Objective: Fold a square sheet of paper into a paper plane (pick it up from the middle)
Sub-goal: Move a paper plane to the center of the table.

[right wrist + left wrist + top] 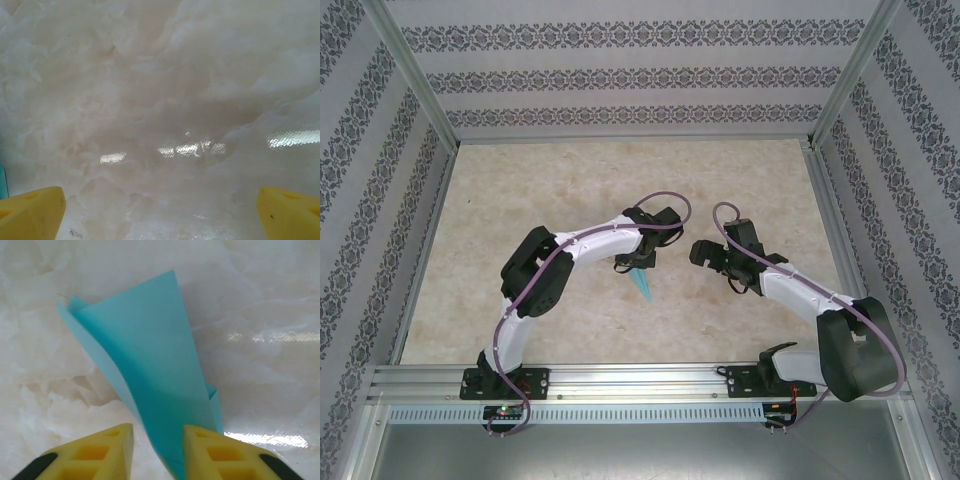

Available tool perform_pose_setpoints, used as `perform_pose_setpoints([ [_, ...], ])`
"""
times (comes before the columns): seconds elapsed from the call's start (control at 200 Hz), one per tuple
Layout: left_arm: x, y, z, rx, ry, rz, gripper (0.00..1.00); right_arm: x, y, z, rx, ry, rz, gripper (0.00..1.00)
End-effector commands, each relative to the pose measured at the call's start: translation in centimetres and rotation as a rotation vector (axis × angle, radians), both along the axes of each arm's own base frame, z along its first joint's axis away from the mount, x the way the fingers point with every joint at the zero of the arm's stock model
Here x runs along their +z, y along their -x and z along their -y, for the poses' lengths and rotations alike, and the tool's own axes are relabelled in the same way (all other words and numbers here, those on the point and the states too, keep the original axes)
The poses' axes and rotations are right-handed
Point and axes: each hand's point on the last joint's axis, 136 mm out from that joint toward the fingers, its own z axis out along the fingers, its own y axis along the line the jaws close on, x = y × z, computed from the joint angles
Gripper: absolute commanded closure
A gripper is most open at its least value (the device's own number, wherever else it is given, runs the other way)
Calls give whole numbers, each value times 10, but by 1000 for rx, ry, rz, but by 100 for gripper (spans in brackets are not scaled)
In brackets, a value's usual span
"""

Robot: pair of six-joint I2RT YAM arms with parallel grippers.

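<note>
The left arm [590,243] and the right arm [798,290] are built from glossy white rounded links joined by bulky black joint housings, and each rises from a black base plate [505,383]. A thin mauve cable [503,335] trails in loose loops along each arm from base to wrist. The left gripper [157,427] and the right gripper [160,200] carry blocky yellow fingers [107,450] with rectangular moulded recesses, and the left pair is backed by rounded black parts at the roots.

We note: paper plane [150,365] thin matt paper, crisply creased; table top [150,75] smooth, glossy, marble-look; fingers [107,452] matt yellow plastic; frame rail [620,375] dull metal.
</note>
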Motion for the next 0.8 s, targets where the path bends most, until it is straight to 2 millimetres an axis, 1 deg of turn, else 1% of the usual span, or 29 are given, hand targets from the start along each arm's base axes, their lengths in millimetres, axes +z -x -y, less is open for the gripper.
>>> perform_pose_setpoints([
  [0.0,20,3,-3,20,0,42,75,7,-9,1,-20,-5,23,2],
  [0.165,21,4,-5,36,10,52,90,6,-9,1,-21,-2,21,2],
  [0.245,25,5,-7,39,11,59,100,6,-9,2,-21,-3,21,2],
  [0.385,45,6,-9,40,47,94,100,7,-9,-1,-14,-14,28,2],
  [0.55,86,8,-11,24,159,182,100,10,-10,-2,-6,-26,51,2],
  [0.639,108,9,-4,-14,264,238,100,12,-10,-3,-1,-29,68,2],
  [0.709,120,8,2,-56,344,273,100,15,-10,-4,10,-31,80,2],
  [0.794,124,7,9,-102,437,297,100,23,-10,-4,33,-22,98,2],
])
